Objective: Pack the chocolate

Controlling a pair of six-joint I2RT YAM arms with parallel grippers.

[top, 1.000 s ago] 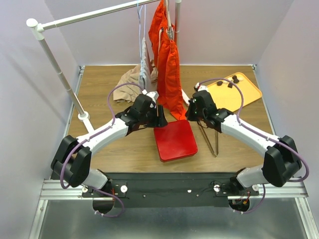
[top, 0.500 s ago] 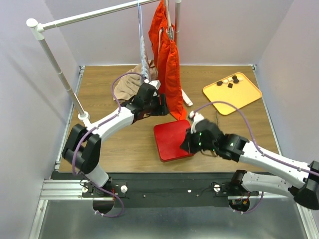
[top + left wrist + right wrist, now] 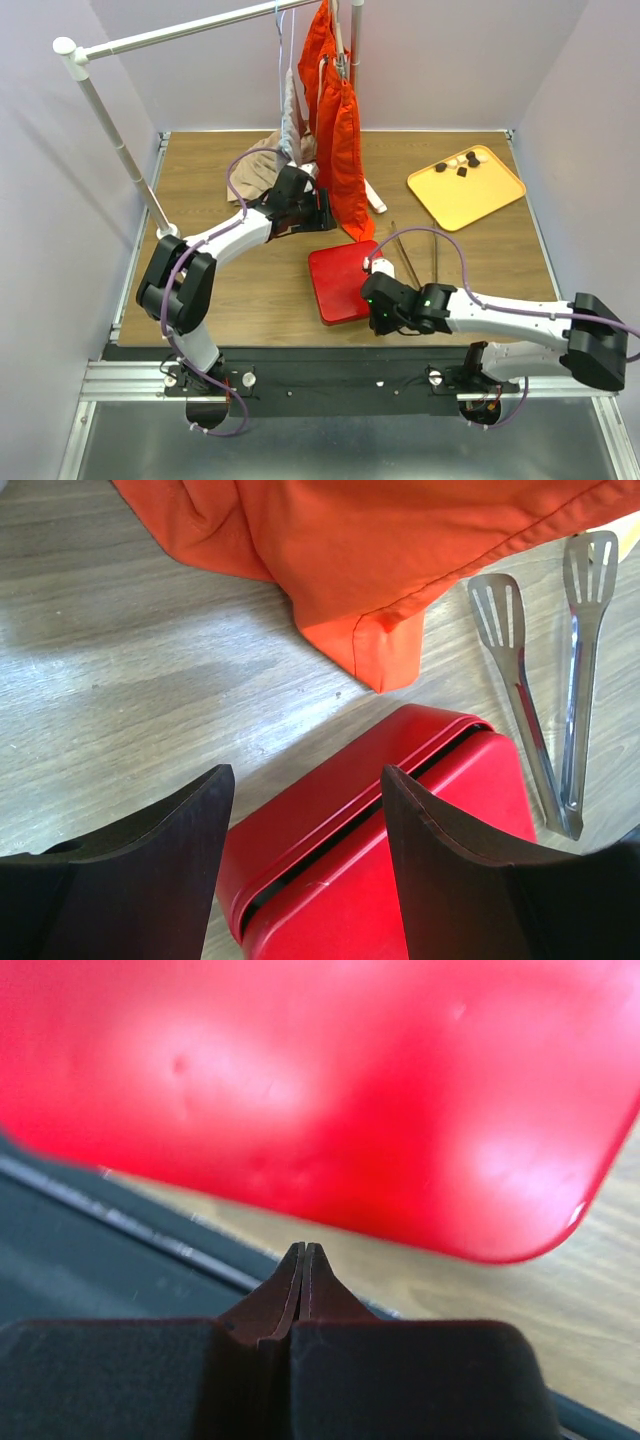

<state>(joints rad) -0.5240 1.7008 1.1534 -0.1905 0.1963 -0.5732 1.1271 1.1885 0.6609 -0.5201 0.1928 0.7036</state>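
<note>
The right claw (image 3: 303, 1252) is pinched tight, its two fingers pressed flat together with nothing between them. It sits low over the table (image 3: 220, 290) at the near right corner of the red box (image 3: 300, 1090), tip pointing at the box's near edge. The wrist view does not show whether it touches the box. In the top view this claw (image 3: 380, 312) lies at that same corner, its arm stretched along the near edge of the table.

The left claw (image 3: 305, 775) is spread wide and holds nothing. Its dark fingers (image 3: 160, 870) frame the far left corner of the box (image 3: 400, 860), where a dark seam runs under the lid. In the top view this claw (image 3: 322, 212) hangs beyond the box (image 3: 345, 280), just beside the hem of an orange garment (image 3: 340, 150).

The garment (image 3: 380, 550) hangs from a white rack (image 3: 180, 35), and its lowest point reaches down near the box's far edge. Metal tongs (image 3: 540, 710) lie on the wood just right of the box, their handles toward the near edge (image 3: 415, 255). A beige cloth (image 3: 258, 165) is heaped behind the left arm.

The chocolate (image 3: 460, 165) lies in the far corner of a yellow tray (image 3: 480, 200), at the far right of the table and well apart from the box and both claws. A few dark lumps and a few pale ones can be made out.
</note>
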